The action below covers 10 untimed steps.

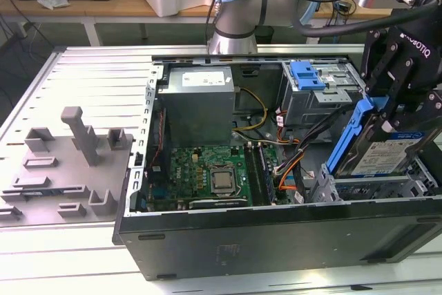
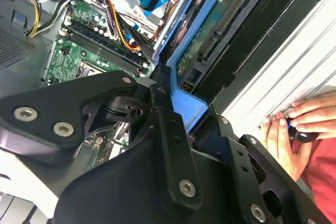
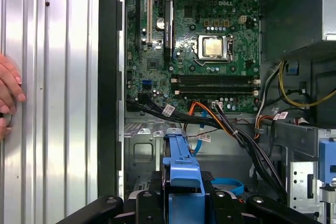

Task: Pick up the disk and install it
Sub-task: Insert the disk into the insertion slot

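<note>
Disk (image 1: 390,158) pinched in gripper (image 3: 184,198), tilted over drive cage (image 1: 359,188); cables (image 1: 293,167) beside.

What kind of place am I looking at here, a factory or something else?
Probably a robotics lab or test workshop: a robot arm stands at a slotted metal table, an open computer case lies on it, and the gripper holds the disk.

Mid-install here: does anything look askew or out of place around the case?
Two things. The disk, clamped in the robot hand, sits tilted over the drive cage at the exterior view's right, not level. And a person's hand rests on the ribbed table right beside the case.
</note>
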Each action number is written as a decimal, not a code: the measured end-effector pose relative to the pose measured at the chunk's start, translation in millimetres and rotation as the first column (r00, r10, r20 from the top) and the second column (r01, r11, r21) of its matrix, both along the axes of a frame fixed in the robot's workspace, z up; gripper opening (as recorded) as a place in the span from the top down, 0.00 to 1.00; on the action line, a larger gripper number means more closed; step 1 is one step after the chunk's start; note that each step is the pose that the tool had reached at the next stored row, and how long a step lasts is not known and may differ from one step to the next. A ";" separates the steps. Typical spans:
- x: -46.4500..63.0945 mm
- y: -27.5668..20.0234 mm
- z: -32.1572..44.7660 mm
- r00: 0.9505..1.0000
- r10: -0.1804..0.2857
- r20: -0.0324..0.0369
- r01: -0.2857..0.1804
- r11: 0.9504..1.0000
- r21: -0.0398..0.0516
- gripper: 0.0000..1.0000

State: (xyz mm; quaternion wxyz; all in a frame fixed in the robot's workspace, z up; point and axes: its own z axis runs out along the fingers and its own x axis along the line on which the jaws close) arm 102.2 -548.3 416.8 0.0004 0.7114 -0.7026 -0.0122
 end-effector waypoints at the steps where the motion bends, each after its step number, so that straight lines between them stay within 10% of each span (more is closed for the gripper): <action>1: 0.0 0.0 0.0 1.000 0.000 0.000 0.000 1.000 0.000 0.63; 10: 0.0 0.0 -0.3 1.000 0.000 0.000 0.000 1.000 0.000 0.50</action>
